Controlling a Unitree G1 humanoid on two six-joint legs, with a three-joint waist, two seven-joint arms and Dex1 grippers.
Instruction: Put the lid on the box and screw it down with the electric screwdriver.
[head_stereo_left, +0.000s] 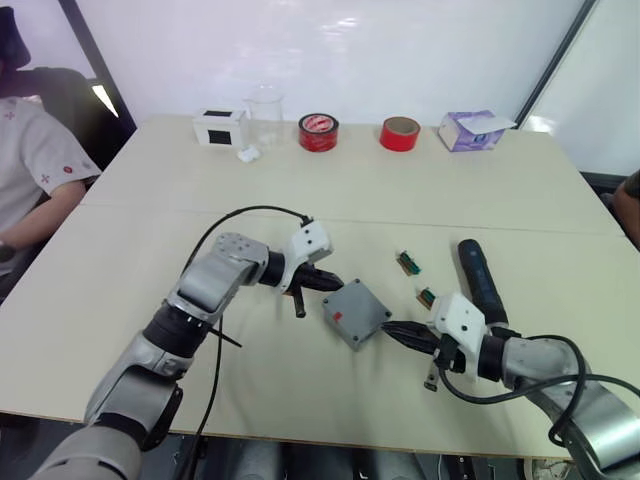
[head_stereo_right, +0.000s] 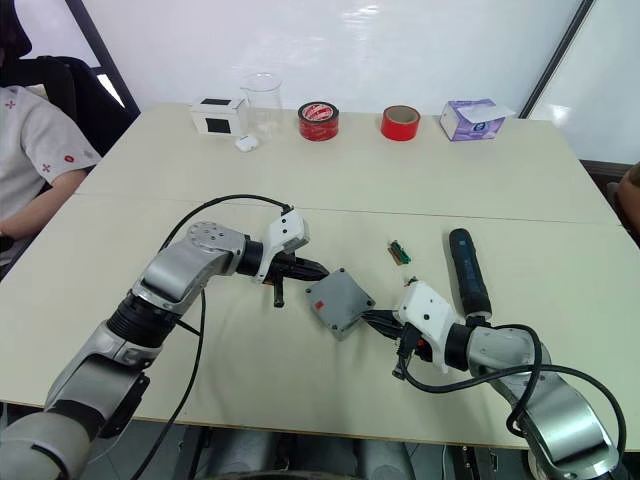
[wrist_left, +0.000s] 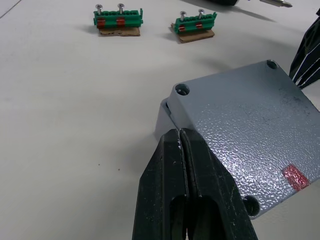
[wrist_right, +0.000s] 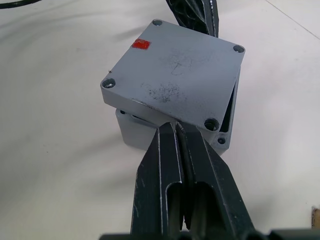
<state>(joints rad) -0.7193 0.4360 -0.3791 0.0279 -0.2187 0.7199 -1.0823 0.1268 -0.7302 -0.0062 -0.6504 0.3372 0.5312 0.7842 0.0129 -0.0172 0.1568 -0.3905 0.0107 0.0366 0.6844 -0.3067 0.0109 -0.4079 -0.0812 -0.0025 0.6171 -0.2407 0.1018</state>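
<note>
- Beige table (head_stereo_left: 150, 200) under a white wall; at its far edge, around 12 o'clock, stand a white box with a black patch (head_stereo_left: 219, 127), a clear beaker (head_stereo_left: 265, 116), two red tape rolls (head_stereo_left: 318, 132) and a purple tissue box (head_stereo_left: 472, 130).
- At 9 o'clock a seated person's sleeve (head_stereo_left: 40, 150) shows at the table's side.
- Near table centre the lid (head_stereo_left: 355, 312) lies on the box (wrist_right: 131, 129), twisted askew so that its corners overhang; its small red spot faces up.
- Left gripper (wrist_left: 181, 141) comes in from 10 o'clock, fingers pressed together, tips touching a corner of the lid and box and grasping nothing.
- Right gripper (wrist_right: 176, 127) comes in from 4 o'clock, fingers likewise clenched flat, tips against the lid's edge.
- At 3 o'clock from the box lies the electric screwdriver (head_stereo_left: 481, 279), apart from both grippers.
- Two small green terminal blocks (wrist_left: 118, 18) lie between box and screwdriver.
</note>
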